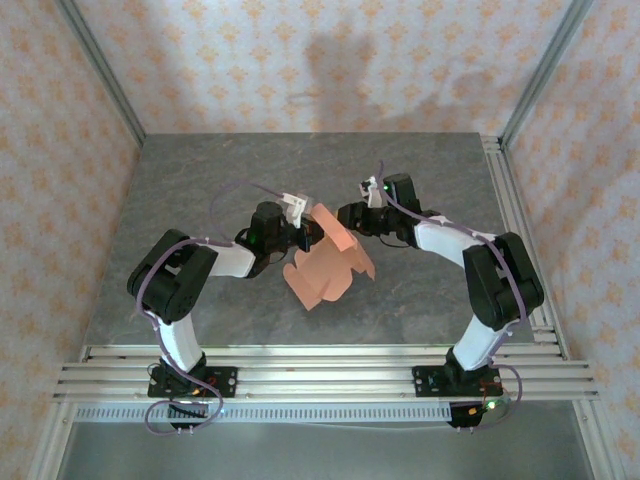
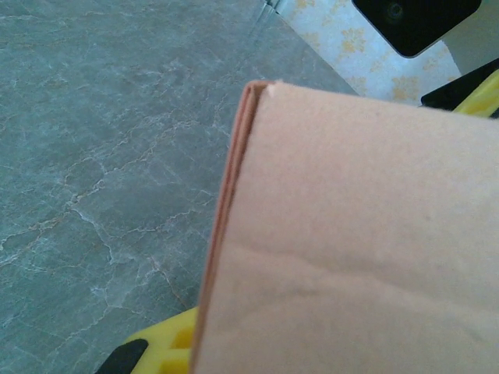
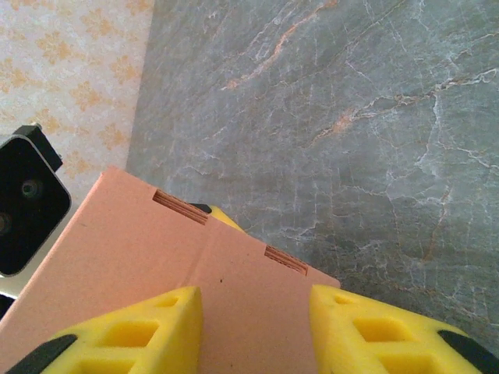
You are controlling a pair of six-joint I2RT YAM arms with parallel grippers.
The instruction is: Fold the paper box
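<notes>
Two arms rise from the aluminium rails (image 1: 320,365) at the near edge and bend inward to meet over the middle of the grey marbled surface (image 1: 200,180); between them sits the paper box (image 1: 325,265), a salmon-orange sheet that is partly folded, with flaps spreading toward the near side. The left end effector (image 1: 306,232) is clenched on the sheet's upper left part; in the left wrist view a doubled edge of the card (image 2: 351,234) stands close before the lens, with a yellow finger (image 2: 164,347) beneath it. The right end effector (image 3: 253,304) is partly closed; its yellow fingers (image 3: 132,335) stand apart over a flat panel (image 3: 156,257) with two slots along its far edge. Beyond the surface stands the patterned wall (image 1: 330,60).
</notes>
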